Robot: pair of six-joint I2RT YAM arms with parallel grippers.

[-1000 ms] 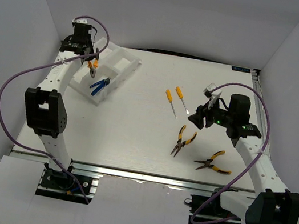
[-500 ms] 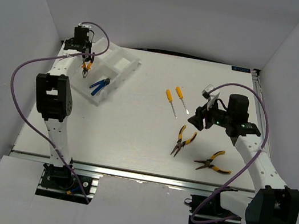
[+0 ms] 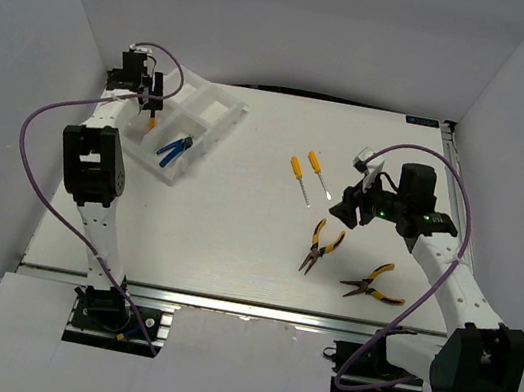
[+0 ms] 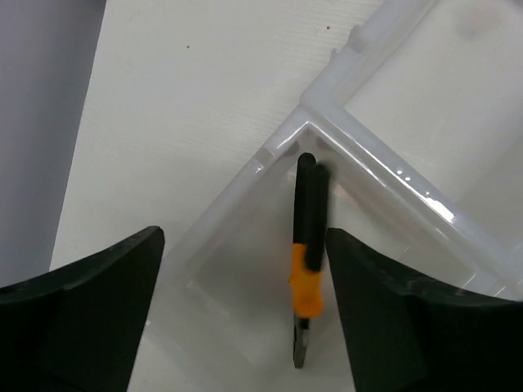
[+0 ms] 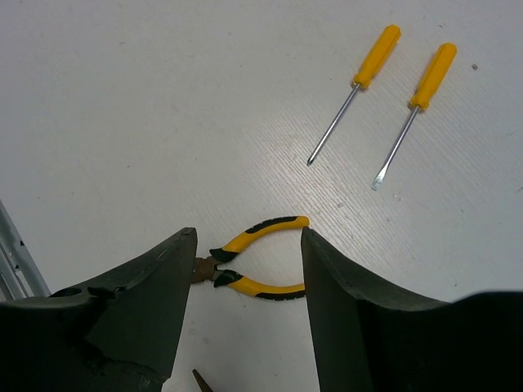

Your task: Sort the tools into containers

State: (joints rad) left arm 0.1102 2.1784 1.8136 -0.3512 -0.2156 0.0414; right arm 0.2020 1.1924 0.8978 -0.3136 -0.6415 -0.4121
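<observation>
**Q:** Which loose tool is best placed for pickup?

**A:** Closest to the arm bases lie the nearest pliers. Just beyond them, the second pliers rest on the table, to the near-left of the right gripper. That gripper hovers with fingers spread, holding nothing.

**Q:** How does their long axis run?

**A:** Near to far, nose toward the bases. In the wrist view it runs from finger to finger, so the wrist probably must turn before closing.

**Q:** And farther back?

**A:** Two screwdrivers, then the tray holding blue pliers. The left gripper, spread, hangs over orange-and-black pliers lying in a corner compartment.
</observation>
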